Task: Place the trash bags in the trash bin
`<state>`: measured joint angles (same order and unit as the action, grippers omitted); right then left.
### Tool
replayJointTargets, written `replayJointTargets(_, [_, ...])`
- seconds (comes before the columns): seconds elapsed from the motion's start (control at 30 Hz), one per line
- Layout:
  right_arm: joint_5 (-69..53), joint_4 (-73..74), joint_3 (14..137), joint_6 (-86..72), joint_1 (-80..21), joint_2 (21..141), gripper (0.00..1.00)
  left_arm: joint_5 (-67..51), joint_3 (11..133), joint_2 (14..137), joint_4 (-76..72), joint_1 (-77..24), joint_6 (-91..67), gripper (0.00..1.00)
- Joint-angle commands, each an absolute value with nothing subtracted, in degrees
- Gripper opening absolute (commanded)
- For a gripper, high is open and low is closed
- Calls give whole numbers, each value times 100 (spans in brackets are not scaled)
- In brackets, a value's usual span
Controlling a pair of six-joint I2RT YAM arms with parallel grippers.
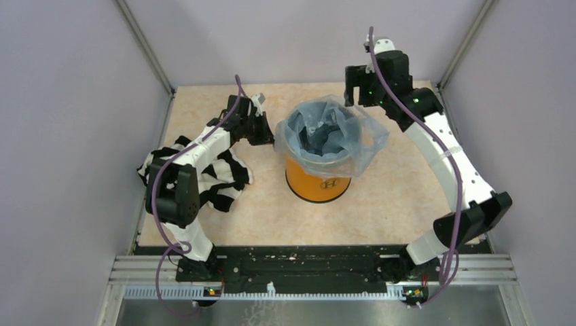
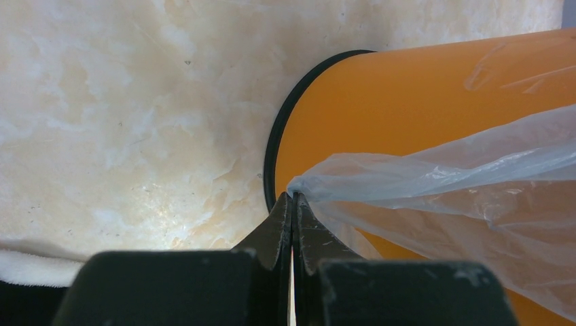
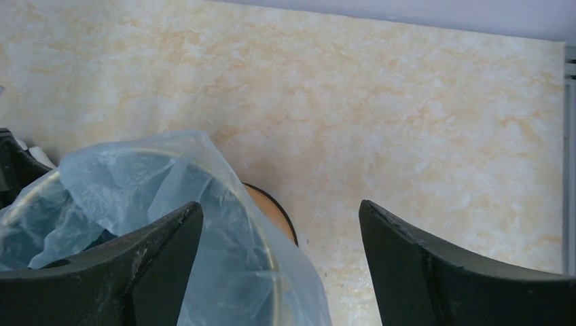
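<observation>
1. Pale-blue, crinkly plastic fills the mouth of the bin: the trash bag [image 1: 331, 132] has its middle sunk into the dark inside. Its edge is spread over the gold rim and hangs in a loose flap down the right side.
2. The trash bin [image 1: 318, 182] is orange with a small dark logo facing the near edge. It stands upright about the middle of the worktop [image 1: 407, 197].
3. The left pincer [image 2: 293, 204] is close against the bin's left side, with its two fingers pressed together on a fold of the bag's edge. From the tips the thin film runs taut toward the bin, across the orange wall.
4. The right pincer [image 3: 280, 210] hangs above the bin's far right side. Its fingers are spread wide and grip nothing. In the right wrist view one finger lies over the draped plastic, but I cannot tell whether it touches.
5. A black-and-white striped cloth [image 1: 217, 173] lies heaped at the left of the worktop, partly under the left arm and apart from the bin.
6. The worktop is a beige, marbled surface enclosed by pale walls on three sides.
</observation>
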<state>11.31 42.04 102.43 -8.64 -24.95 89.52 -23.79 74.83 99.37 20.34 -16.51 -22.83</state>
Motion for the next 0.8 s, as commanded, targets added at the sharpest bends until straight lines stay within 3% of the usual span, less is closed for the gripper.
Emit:
replayJointTargets(0.0, [1374,4357,10105,-1046,-2438,8110,86,-2486,7409,9664,1748,-1670,-2279,0])
replayJointTargets(0.57, [688,3695,7510,-1828,-1864,6440,74,-2632,7496,9606,1753,-1670,-2216,0])
replayJointTargets(0.67, [633,3468,7245,-1989,-1819,6346,68,-2621,7513,9611,1771,-1670,-2197,0])
replayJointTargets(0.77, [589,3217,6944,-2117,-1712,6282,55,-2636,7523,9608,1774,-1670,-2210,0])
